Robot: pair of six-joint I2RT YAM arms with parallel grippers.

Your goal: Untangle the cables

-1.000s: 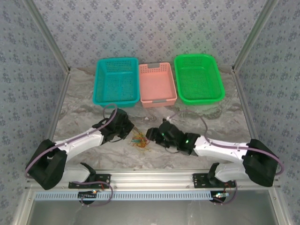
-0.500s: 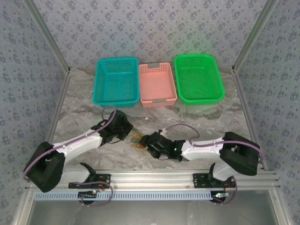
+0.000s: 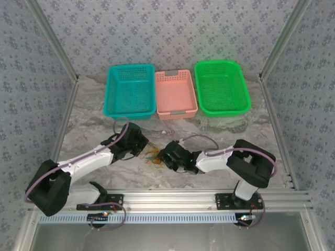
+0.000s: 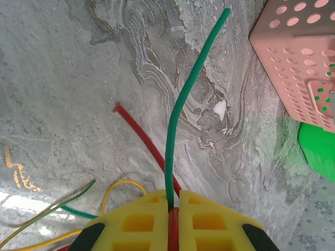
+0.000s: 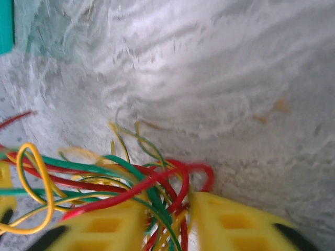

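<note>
The cables lie as a small tangle of yellow, red and green wires on the marble table between my two grippers. My left gripper is at the tangle's left edge. In the left wrist view, that gripper is shut on a green cable and a red cable, whose free ends run out ahead over the table. My right gripper presses in from the right. In the right wrist view, its yellow fingers stand a narrow gap apart with the knot pinched between them.
Three empty baskets stand in a row at the back: teal, pink and green. The pink basket's corner is ahead and to the right of my left gripper. Metal frame posts border the table on both sides.
My right arm has folded and swung left, bringing its gripper into the tangle, and its jaws have narrowed around the wires. The left gripper has barely moved and stays shut.
</note>
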